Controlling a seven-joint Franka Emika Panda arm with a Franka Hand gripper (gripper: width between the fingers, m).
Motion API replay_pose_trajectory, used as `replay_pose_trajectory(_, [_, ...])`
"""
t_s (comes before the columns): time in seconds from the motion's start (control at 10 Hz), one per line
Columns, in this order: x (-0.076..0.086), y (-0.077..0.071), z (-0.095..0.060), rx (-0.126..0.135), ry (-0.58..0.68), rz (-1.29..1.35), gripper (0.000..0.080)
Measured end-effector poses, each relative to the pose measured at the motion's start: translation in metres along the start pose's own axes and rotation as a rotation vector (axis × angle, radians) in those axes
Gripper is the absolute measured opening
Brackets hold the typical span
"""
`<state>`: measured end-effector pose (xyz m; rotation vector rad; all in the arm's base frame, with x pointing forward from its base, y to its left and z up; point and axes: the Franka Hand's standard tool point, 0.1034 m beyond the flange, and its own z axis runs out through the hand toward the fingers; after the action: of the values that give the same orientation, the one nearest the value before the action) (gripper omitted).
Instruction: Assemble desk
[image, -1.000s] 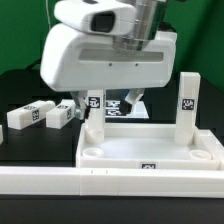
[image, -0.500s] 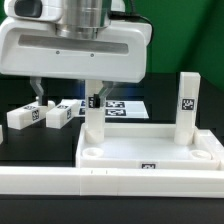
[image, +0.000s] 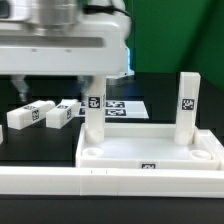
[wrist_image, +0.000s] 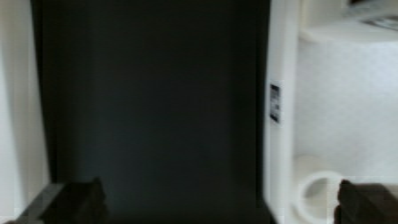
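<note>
Black table (image: 160, 108) carries tabletop (image: 140, 146), loose legs (image: 27, 116) (image: 62, 113) (lying flat), marker board (image: 126, 107)

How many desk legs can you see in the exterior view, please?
4. The left upright leg and right upright leg stand in the tabletop's far corners; two loose legs lie left of it in that view. Others may be hidden.

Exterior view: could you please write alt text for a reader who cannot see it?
A white desk tabletop carries two upright legs at its far corners. The open gripper hangs near two loose legs lying beside it.
</note>
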<state>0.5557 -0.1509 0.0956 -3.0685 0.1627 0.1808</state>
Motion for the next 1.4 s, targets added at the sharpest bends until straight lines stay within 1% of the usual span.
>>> replay_pose_trajectory(0.1, [-0.01, 0.016, 0.007, 0.01, -0.008, 0.019, 0.0648])
replay_pose_trajectory(0.2, [-0.015, 0.019, 0.012, 0.009, -0.015, 0.024, 0.0648])
replay_pose_trajectory(0.3, [-0.014, 0.017, 0.011, 0.009, -0.013, 0.02, 0.0648])
replay_pose_trajectory(0.5, [-0.014, 0.017, 0.012, 0.008, -0.016, 0.02, 0.0648])
replay_pose_trajectory(0.6, [-0.015, 0.017, 0.013, 0.012, -0.019, 0.029, 0.0648])
replay_pose_trajectory(0.7, [-0.03, 0.02, 0.022, 0.058, -0.054, 0.122, 0.0648])
replay_pose_trajectory(0.8, [-0.049, 0.025, 0.031, 0.088, -0.101, 0.177, 0.0648])
replay_pose_trajectory(0.9, [-0.059, 0.026, 0.038, 0.095, -0.122, 0.197, 0.0648])
replay_pose_trajectory(1.0, [-0.066, 0.023, 0.044, 0.119, -0.13, 0.224, 0.0648])
replay_pose_trajectory(1.4, [-0.065, 0.024, 0.044, 0.115, -0.13, 0.221, 0.0648])
